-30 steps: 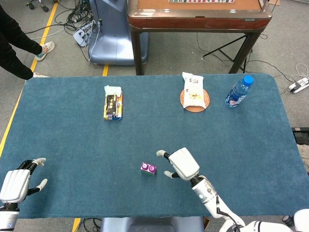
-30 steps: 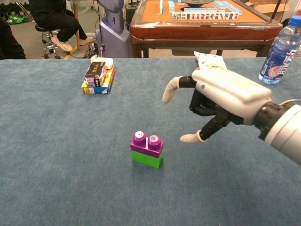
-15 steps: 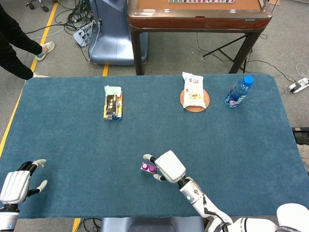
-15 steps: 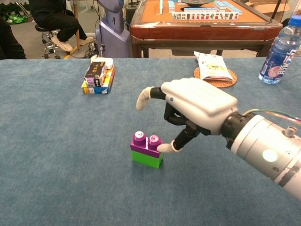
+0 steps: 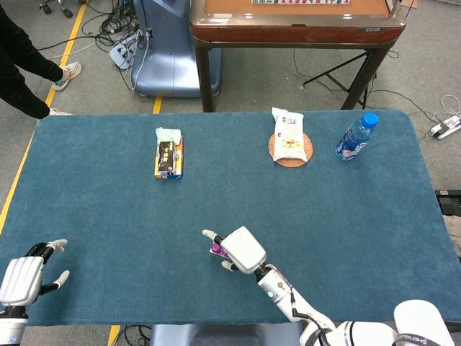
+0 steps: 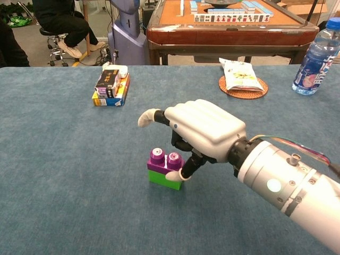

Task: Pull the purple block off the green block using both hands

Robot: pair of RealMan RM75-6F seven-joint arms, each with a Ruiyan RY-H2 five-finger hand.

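A purple block (image 6: pixel 166 162) with two studs sits stacked on a green block (image 6: pixel 162 180) near the table's front middle. In the head view only a sliver of the purple block (image 5: pixel 215 249) shows beside my right hand (image 5: pixel 242 249). My right hand (image 6: pixel 204 129) hovers over the stack from the right, fingers apart. Its thumb tip (image 6: pixel 176 176) is at the stack's front face, and one finger (image 6: pixel 146 117) reaches out above and behind the blocks without touching. My left hand (image 5: pixel 21 277) hovers at the table's front left corner, far from the blocks, fingers spread and empty.
A stack of snack boxes (image 6: pixel 110 85) lies at the back left. A chip bag on a round coaster (image 6: pixel 240 75) and a water bottle (image 6: pixel 317 57) stand at the back right. A mahjong table (image 5: pixel 295 29) stands beyond the far edge.
My right hand has moved left from beside the stack to over it, and its thumb now touches the blocks. The blocks stay in place. The left hand has barely shifted.
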